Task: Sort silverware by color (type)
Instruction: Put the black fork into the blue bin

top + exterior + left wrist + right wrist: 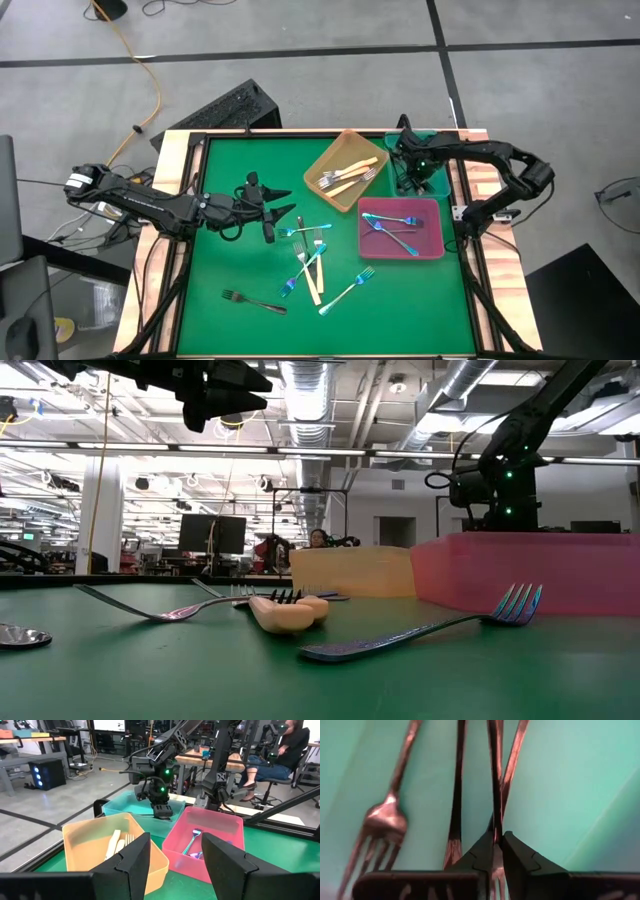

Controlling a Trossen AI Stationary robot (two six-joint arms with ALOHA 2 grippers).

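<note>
Black fork [496,795] sits nipped in my right pincer [499,851], low inside the teal tray [120,806] with its kind, while my left pincer [172,857] hovers wide above the bench [420,300].

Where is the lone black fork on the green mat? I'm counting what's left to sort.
In the high view the all-black fork lies alone near the mat's front-left, left of the scattered blue-teal and cream-handled forks.
</note>
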